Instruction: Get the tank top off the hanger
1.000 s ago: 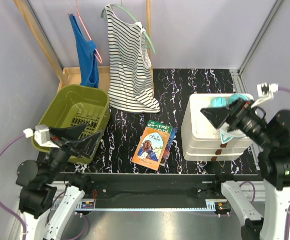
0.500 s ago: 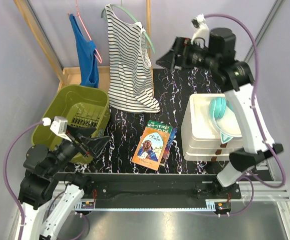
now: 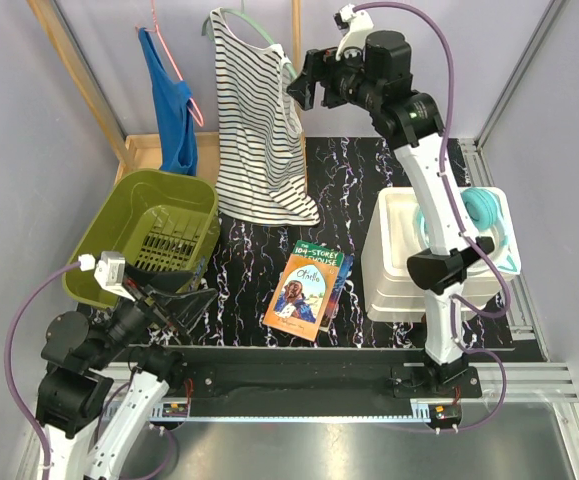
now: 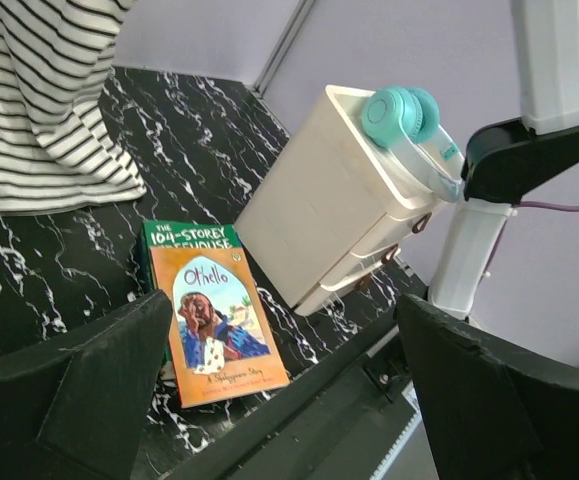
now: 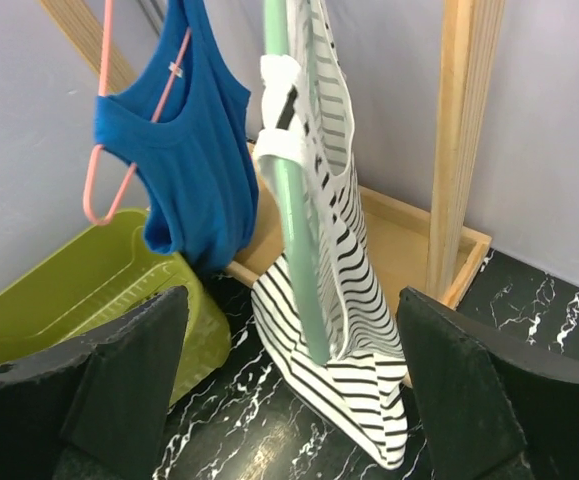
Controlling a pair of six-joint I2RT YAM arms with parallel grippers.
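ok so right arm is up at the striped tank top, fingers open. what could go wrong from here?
1. The strap sits bunched around the green hanger; pulling the striped tank top may drag the hanger along instead of freeing it.
2. The right fingers are open near the wooden post; a sideways move could hit it.
3. The blue top hangs just beside and might get snagged.

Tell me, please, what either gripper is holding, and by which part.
Nothing: left gripper and right gripper both show open, empty jaws; the striped fabric tank top hangs ungrasped.
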